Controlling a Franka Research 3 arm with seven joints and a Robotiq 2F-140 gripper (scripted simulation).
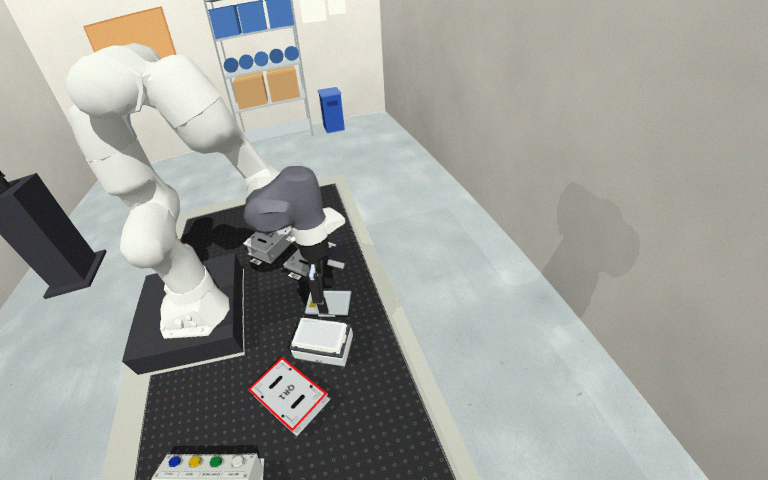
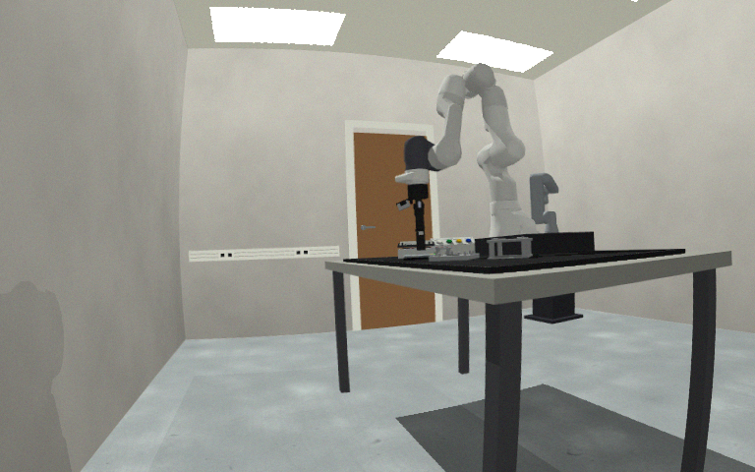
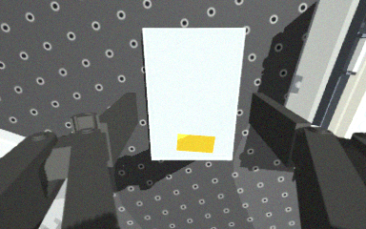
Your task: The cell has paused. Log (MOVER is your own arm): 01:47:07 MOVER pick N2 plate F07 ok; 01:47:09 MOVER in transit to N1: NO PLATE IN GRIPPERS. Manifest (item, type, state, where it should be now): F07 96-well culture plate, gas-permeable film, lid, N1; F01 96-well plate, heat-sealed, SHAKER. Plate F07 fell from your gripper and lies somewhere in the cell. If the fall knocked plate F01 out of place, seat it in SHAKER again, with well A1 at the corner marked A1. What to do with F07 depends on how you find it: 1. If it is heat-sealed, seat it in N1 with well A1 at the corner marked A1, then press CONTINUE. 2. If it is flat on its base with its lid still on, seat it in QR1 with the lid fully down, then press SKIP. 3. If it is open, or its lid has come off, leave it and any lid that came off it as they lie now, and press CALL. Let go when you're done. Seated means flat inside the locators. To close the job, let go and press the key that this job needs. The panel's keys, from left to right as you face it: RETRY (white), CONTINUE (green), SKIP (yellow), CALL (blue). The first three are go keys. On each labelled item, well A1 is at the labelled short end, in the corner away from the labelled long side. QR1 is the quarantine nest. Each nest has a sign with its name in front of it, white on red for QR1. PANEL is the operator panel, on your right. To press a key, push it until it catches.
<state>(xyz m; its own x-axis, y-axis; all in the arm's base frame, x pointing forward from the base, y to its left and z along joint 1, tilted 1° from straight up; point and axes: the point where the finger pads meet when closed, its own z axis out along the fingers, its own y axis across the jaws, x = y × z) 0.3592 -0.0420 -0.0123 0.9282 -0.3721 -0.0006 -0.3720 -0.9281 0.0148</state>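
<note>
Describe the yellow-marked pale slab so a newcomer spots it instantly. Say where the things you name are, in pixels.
On the black perforated mat (image 1: 373, 407), look beneath the pincer (image 1: 320, 308) (image 3: 193, 126). The pale rectangular slab (image 1: 338, 302) (image 3: 193, 81) lies there, beside the white-topped block (image 1: 320, 335). Unlike that neighbour, it's thin, with a yellow patch (image 1: 312, 304) (image 3: 195, 143) near one short end.

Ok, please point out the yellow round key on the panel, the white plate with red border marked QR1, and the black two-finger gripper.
yellow round key (image 1: 194, 461) (image 2: 459, 241): top, exterior; its cap
white QR1 plate (image 1: 275, 403): top; bare surface
black gripper (image 1: 320, 310) (image 2: 420, 249) (image 3: 193, 108): all views; between fingertips
</note>
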